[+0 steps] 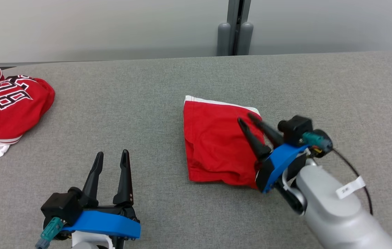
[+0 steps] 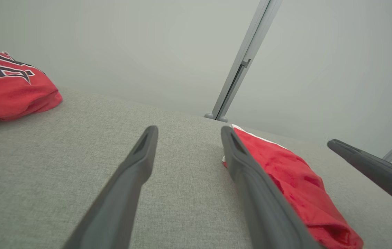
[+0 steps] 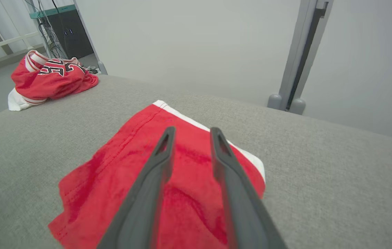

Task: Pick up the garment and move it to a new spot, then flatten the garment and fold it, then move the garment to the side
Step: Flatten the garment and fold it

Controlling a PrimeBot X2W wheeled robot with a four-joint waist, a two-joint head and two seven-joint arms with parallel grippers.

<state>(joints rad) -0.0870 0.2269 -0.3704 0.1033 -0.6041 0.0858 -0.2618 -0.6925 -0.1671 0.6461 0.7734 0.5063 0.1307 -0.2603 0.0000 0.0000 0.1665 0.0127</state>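
the folded red garment lies near the middle of the grey table. the right gripper hangs over its right part with fingers partly spread, pinching nothing, and the left gripper is spread wide over bare table, apart from the cloth. we think the move to the side can go wrong: if the fingers catch the top layer alone, the fold will open, and dragging over this rough cover (it looks like felt) may wrinkle it. we count two garments, this one and a crumpled jersey at the left edge, two grippers, one table.
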